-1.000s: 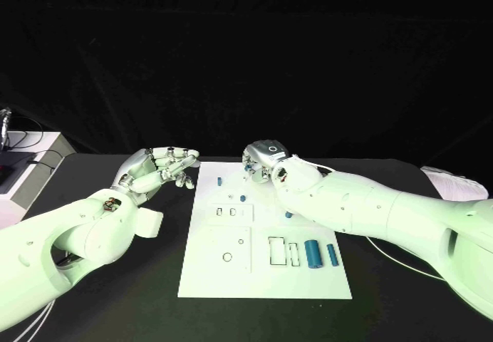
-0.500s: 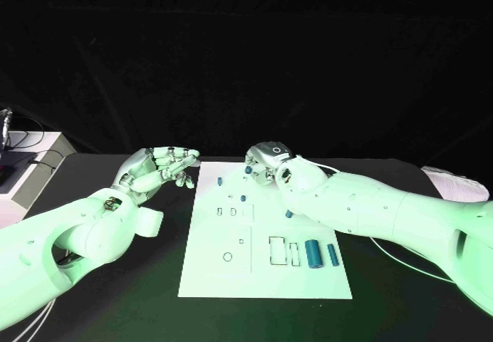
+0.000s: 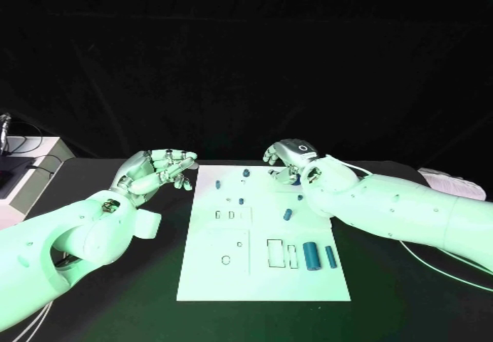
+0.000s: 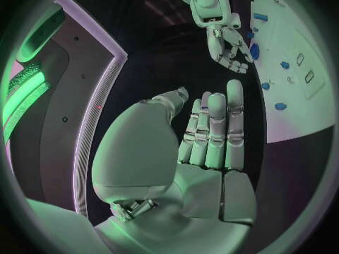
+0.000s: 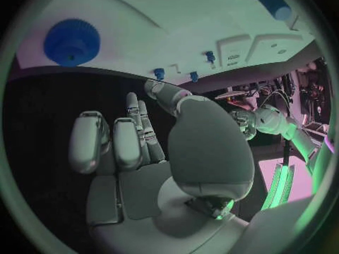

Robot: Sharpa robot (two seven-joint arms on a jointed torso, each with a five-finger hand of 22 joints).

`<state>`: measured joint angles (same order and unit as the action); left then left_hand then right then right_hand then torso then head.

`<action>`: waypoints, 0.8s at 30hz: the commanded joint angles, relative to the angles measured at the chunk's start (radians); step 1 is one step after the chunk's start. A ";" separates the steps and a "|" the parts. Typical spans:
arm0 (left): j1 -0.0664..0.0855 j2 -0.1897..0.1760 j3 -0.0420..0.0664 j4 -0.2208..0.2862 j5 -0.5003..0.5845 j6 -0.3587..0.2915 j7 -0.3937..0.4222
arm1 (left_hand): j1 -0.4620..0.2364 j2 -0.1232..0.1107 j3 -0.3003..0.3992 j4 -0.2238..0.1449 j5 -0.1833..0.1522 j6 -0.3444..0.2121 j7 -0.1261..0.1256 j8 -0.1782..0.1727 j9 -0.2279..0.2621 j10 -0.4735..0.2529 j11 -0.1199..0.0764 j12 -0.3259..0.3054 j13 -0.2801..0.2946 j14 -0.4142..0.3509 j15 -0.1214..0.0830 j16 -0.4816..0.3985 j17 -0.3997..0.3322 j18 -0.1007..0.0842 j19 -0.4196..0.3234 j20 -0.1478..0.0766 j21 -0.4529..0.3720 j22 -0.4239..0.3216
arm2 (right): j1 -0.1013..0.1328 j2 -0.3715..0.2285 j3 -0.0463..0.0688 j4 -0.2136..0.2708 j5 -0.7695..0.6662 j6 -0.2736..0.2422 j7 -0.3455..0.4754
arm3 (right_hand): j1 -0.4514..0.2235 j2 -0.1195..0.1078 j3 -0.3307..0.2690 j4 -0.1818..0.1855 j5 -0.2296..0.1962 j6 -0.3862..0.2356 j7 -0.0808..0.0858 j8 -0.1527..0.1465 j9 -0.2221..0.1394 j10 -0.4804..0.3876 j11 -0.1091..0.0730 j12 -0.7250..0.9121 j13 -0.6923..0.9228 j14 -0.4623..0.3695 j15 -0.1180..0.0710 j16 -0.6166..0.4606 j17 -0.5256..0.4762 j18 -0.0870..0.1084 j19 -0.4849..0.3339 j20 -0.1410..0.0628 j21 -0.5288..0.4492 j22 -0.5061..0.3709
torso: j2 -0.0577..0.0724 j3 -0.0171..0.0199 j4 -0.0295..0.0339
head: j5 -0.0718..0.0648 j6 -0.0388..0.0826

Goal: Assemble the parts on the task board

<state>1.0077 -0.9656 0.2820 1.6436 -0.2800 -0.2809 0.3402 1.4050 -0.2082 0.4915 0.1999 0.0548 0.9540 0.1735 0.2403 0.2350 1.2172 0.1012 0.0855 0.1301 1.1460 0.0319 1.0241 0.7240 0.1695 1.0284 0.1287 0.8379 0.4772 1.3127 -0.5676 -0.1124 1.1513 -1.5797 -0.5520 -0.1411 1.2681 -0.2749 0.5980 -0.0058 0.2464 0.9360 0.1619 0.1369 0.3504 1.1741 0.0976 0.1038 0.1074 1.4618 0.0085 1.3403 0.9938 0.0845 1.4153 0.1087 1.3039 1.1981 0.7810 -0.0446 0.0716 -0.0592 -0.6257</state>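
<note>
The white task board (image 3: 262, 281) lies in the middle of the black table. Small blue parts stand on its far half: one (image 3: 246, 172) near the far edge, two more (image 3: 218, 184) (image 3: 242, 189) closer, and one (image 3: 288, 213) mid-board. Two blue cylinders (image 3: 311, 255) (image 3: 332, 256) lie at the near right. My right hand (image 3: 293, 162) hovers over the board's far right corner, fingers hanging apart, holding nothing. Its wrist view shows a blue gear (image 5: 70, 39) on the board beyond the fingertips. My left hand (image 3: 159, 167) is raised left of the board, palm bare (image 4: 205, 147).
Rectangular recesses (image 3: 278, 252) and round holes (image 3: 226, 260) mark the board's near half. A white box (image 3: 36, 167) with cables stands at the table's far left. A white object (image 3: 452, 184) lies at the far right. Bare black table (image 3: 123, 299) surrounds the board.
My right hand has moved to the right along the board's far edge, uncovering the small blue part near that edge. My left hand has stayed where it was.
</note>
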 commanded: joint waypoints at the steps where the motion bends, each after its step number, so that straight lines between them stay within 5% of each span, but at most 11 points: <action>1: 0.000 0.000 0.001 -0.007 -0.003 0.017 0.007 | -0.005 0.002 0.002 -0.003 -0.002 -0.005 -0.003 0.005 0.001 0.010 -0.001 0.005 0.003 -0.010 -0.001 0.000 -0.003 0.012 -0.009 -0.001 0.004 0.002 | 0.008 -0.047 0.003 0.035 0.126 0.034 0.029 | -0.003 -0.013 -0.054 0.011 0.044 -0.040 -0.001 -0.022 -0.004 0.113 -0.021 0.055 0.040 0.017 -0.013 0.029 0.051 -0.015 0.024 -0.009 0.035 0.049 | -0.004 0.0042 -0.0102 | 0.005 0.002; 4: 0.000 0.001 0.001 -0.014 -0.002 0.018 0.008 | -0.006 0.002 0.003 -0.003 -0.002 -0.005 -0.002 0.006 0.002 0.002 0.001 0.002 0.003 -0.013 0.000 -0.001 -0.005 0.012 -0.013 -0.001 0.006 0.004 | 0.014 -0.081 0.005 0.043 0.181 0.085 0.031 | 0.024 -0.011 -0.135 0.007 0.034 -0.052 -0.014 -0.032 -0.004 0.217 -0.043 0.150 0.114 0.023 -0.030 0.045 0.080 -0.020 0.035 -0.024 0.053 0.074 | -0.005 0.0055 -0.0129 | 0.004 0.001; 5: 0.000 0.002 0.001 -0.016 -0.002 0.018 0.008 | -0.006 0.002 0.003 -0.003 -0.002 -0.005 -0.002 0.006 0.002 0.000 0.001 0.001 0.003 -0.014 0.000 -0.001 -0.006 0.012 -0.014 -0.001 0.006 0.004 | 0.015 -0.091 0.006 0.043 0.198 0.104 0.030 | 0.043 -0.007 -0.208 0.001 0.037 -0.060 -0.021 -0.035 -0.002 0.273 -0.052 0.402 0.355 0.034 -0.038 0.068 0.129 -0.028 0.051 -0.033 0.081 0.113 | -0.005 0.0059 -0.0133 | 0.003 0.001; 6: 0.000 0.003 0.001 -0.018 -0.002 0.019 0.009 | -0.006 0.002 0.003 -0.003 -0.002 -0.005 -0.002 0.006 0.002 0.000 0.001 0.001 0.003 -0.014 0.000 -0.001 -0.006 0.012 -0.014 -0.001 0.006 0.004 | 0.017 -0.101 0.006 0.041 0.214 0.123 0.029 | 0.122 0.074 -0.391 0.066 0.051 -0.068 -0.014 -0.024 0.018 0.131 -0.040 0.876 0.869 0.038 -0.029 0.098 0.180 -0.035 0.061 -0.035 0.100 0.144 | -0.005 0.0065 -0.0129 | 0.002 0.001; 9: -0.001 0.004 0.001 -0.024 -0.002 0.020 0.009 | -0.007 0.002 0.003 -0.003 -0.002 -0.006 -0.002 0.006 0.002 -0.003 0.002 0.000 0.002 -0.014 0.001 -0.001 -0.006 0.012 -0.015 -0.001 0.007 0.004 | 0.019 -0.122 0.007 0.036 0.249 0.177 0.023 | 0.138 0.055 -0.423 0.135 0.055 -0.082 -0.001 -0.010 0.025 0.286 -0.028 1.287 1.278 0.069 -0.016 0.162 0.348 -0.052 0.095 -0.018 0.161 0.229 | -0.004 0.0076 -0.0098 | 0.000 0.000; 10: -0.001 0.004 0.001 -0.025 -0.002 0.020 0.009 | -0.007 0.002 0.003 -0.003 -0.002 -0.006 -0.002 0.006 0.003 -0.004 0.002 -0.001 0.002 -0.014 0.001 -0.001 -0.007 0.012 -0.016 0.000 0.008 0.005 | 0.019 -0.126 0.007 0.035 0.253 0.187 0.021 | 0.163 0.068 -0.454 0.183 0.060 -0.095 0.008 0.004 0.030 0.338 -0.009 1.398 1.390 0.084 -0.003 0.198 0.446 -0.065 0.118 0.001 0.205 0.288 | -0.004 0.0084 -0.0099 | 0.000 -0.001; 14: -0.002 0.006 0.000 -0.030 -0.002 0.021 0.010 | -0.007 0.002 0.003 -0.003 -0.002 -0.006 -0.002 0.006 0.003 -0.005 0.002 -0.001 0.002 -0.015 0.001 -0.001 -0.007 0.012 -0.016 0.000 0.008 0.005 | 0.020 -0.137 0.007 0.024 0.271 0.234 0.007 | 0.189 0.054 -0.486 0.239 0.057 -0.104 0.018 0.024 0.036 0.397 -0.002 1.467 1.463 0.104 0.010 0.225 0.551 -0.081 0.149 0.010 0.258 0.360 | -0.002 0.0092 -0.0105 | 0.000 -0.003; 24: -0.003 0.011 0.000 -0.036 -0.002 0.024 0.010 | -0.007 0.002 0.004 -0.004 -0.002 -0.006 -0.001 0.006 0.003 -0.006 0.002 -0.002 0.002 -0.015 0.001 0.000 -0.007 0.012 -0.017 0.000 0.009 0.005 | 0.020 -0.105 0.007 -0.028 0.291 0.263 -0.027 | 0.204 0.061 -0.485 0.269 0.060 -0.097 0.018 0.040 0.041 0.397 -0.001 1.467 1.463 0.109 0.013 0.231 0.577 -0.084 0.156 0.014 0.267 0.373 | -0.001 0.0101 -0.0102 | -0.002 -0.007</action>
<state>1.0054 -0.9575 0.2817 1.6068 -0.2801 -0.2769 0.3409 1.4050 -0.2082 0.4914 0.1999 0.0548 0.9540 0.1735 0.2403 0.2370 1.2168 0.1019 0.0879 0.1323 1.1395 0.0324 1.0241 0.7181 0.1695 1.0184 0.1286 0.8415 0.4813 1.3326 -0.6767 -0.1054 1.1294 -1.3128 -0.3313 -0.1472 1.4497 -0.2180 0.1283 0.2296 0.2983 0.8414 0.1727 0.1620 0.3865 1.4643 0.0838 1.5005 1.3081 1.4664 0.0072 1.5519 1.3084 0.0138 1.4661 0.1114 1.5519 1.3080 0.7795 -0.0348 0.0605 -0.0603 -0.6312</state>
